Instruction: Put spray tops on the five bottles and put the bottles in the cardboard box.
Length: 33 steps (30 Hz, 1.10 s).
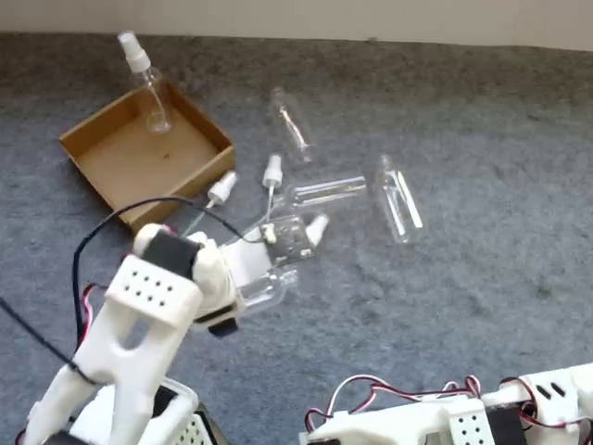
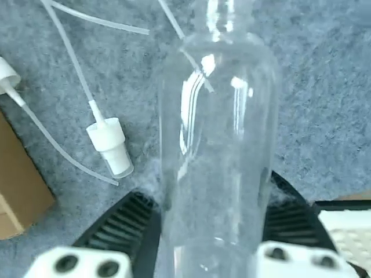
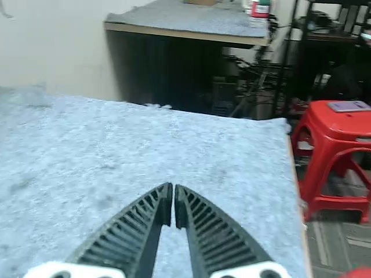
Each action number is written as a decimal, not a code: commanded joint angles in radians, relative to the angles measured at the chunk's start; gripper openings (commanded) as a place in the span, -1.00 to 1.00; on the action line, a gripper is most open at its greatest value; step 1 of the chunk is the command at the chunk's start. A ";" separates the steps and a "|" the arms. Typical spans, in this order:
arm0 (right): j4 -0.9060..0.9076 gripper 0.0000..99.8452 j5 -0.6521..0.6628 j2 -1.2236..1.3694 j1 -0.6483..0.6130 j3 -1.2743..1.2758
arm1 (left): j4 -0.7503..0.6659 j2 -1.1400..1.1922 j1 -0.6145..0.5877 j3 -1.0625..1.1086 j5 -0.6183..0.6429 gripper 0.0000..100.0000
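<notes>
The right arm's jaws are pressed together with nothing between them, over the grey desk (image 3: 87,150). The left arm's jaws grasp a clear bottle (image 2: 217,145). Just beyond lie three loose spray tops (image 1: 222,188), then three uncapped bottles (image 1: 400,202). Farthest off, a topped bottle (image 1: 148,88) stands in the cardboard box (image 1: 111,162).

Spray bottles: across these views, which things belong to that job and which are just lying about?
Job: cardboard box; capped bottle standing in it; held bottle in the left claw; three bare bottles on the carpet; loose spray tops.
Lying about: red stool, dark rack beyond the table edge.
</notes>
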 commanded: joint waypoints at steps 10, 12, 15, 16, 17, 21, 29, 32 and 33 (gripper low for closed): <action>0.002 -0.99 0.003 -0.012 -0.541 0.105 | -0.433 0.061 -0.139 0.232 -0.009 -0.79; 0.002 -0.99 0.003 -0.012 -0.642 0.105 | -0.496 0.107 -0.136 0.246 -0.009 -0.78; 0.002 -0.99 0.002 -0.012 -0.797 0.105 | -0.572 0.182 -0.136 0.263 -0.008 -0.78; 0.002 -0.99 0.002 -0.012 -0.845 0.105 | -0.582 0.203 -0.136 0.263 -0.008 -0.78; 0.002 -0.99 0.002 -0.012 -0.897 0.105 | -0.589 0.223 -0.136 0.263 -0.008 -0.78; 0.004 -0.99 0.002 -0.012 -1.099 0.105 | -0.592 0.286 -0.137 0.257 -0.008 -0.70; 0.033 -0.99 0.002 -0.010 -1.228 0.105 | -0.586 0.302 -0.134 0.257 -0.009 -0.56; 0.088 -0.99 0.000 -0.012 -1.233 0.105 | -0.586 0.302 -0.136 0.245 -0.008 -0.56; 0.097 -0.99 0.000 -0.012 -1.231 0.105 | -0.586 0.302 -0.136 0.231 -0.008 -0.56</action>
